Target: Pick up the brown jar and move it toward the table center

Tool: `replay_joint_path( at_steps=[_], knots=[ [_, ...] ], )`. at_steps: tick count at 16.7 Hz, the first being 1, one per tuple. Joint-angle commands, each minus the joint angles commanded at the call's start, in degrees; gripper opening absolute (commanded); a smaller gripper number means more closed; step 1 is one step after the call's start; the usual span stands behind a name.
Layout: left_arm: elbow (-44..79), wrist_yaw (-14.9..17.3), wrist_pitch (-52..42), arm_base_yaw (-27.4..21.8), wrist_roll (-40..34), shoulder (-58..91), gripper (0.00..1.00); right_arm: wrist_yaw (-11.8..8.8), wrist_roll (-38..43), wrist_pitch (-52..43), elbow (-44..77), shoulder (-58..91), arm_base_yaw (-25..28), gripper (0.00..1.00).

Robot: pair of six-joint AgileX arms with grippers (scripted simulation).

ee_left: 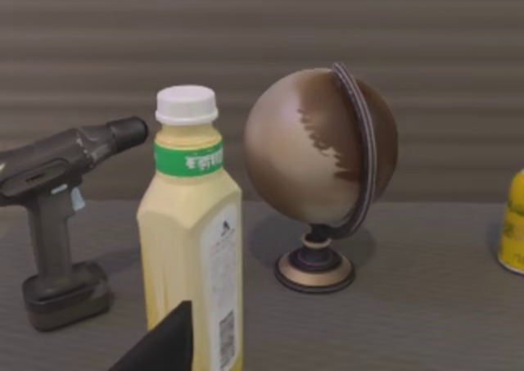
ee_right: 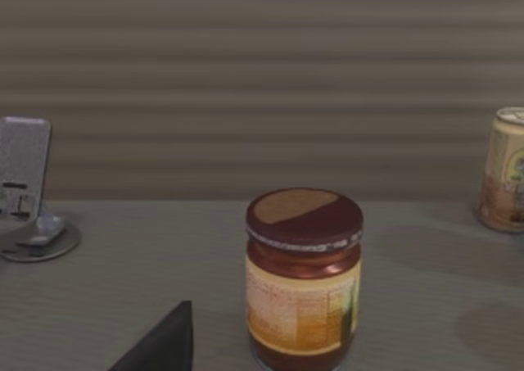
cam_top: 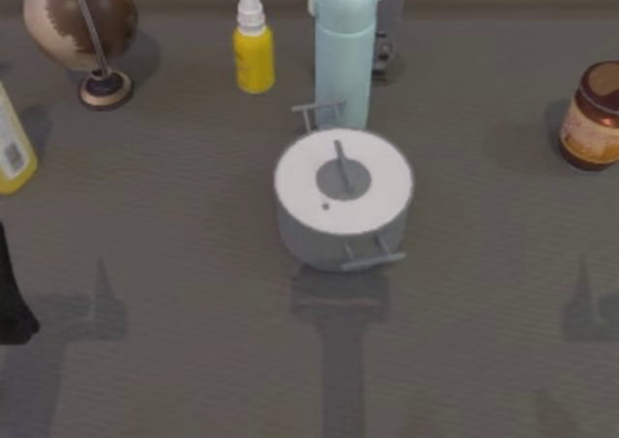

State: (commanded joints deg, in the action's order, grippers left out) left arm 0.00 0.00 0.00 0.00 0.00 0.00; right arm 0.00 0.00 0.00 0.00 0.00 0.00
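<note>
Amber-brown glass with a dark reddish lid and an orange-tan label band — the brown jar (cam_top: 592,116) stands upright at the right edge of the table (cam_top: 174,264), toward the far side, well apart from the table's middle. Nothing touches it. In the right wrist view the brown jar (ee_right: 304,278) stands straight ahead of the camera, with a dark finger tip (ee_right: 160,345) of the right gripper showing low in the picture, short of the jar and not in contact; whether that gripper's jaws are wide or narrow I cannot tell. Farther off in that view are a grey phone stand (ee_right: 26,195) and a pale can (ee_right: 504,169).

At the table's middle sits a white pot (cam_top: 342,198) with a grey knob on its lid. Just behind it stands a tall light-blue bottle (cam_top: 343,46), and beside that a yellow spray bottle (cam_top: 253,43). A brown-and-cream globe (cam_top: 80,20) on a stand occupies the far left corner, and a yellow drink bottle (cam_top: 14,143) is at the left edge.

The left arm (cam_top: 14,298) shows only as a dark shape at the left edge — its wrist view faces the drink bottle, the globe and a grey drill (ee_left: 57,215), with one finger tip (ee_left: 160,345) low in the picture; the spread of its jaws cannot be told either.
</note>
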Motion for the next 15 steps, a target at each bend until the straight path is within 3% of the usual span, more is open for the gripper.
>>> replay_joint_path(
  at_steps=[4,8,15],
  knots=[
    [0.00,0.00,0.00,0.00,0.00,0.00,1.00,0.13,-0.30,-1.50,0.85,1.52,-0.16,1.00],
    [0.00,0.00,0.00,0.00,0.00,0.00,1.00,0.65,-2.20,-10.16,7.28,11.16,-0.96,1.00],
    [0.00,0.00,0.00,0.00,0.00,0.00,1.00,1.03,-8.63,-31.29,35.90,41.09,-2.65,1.00]
  ],
)
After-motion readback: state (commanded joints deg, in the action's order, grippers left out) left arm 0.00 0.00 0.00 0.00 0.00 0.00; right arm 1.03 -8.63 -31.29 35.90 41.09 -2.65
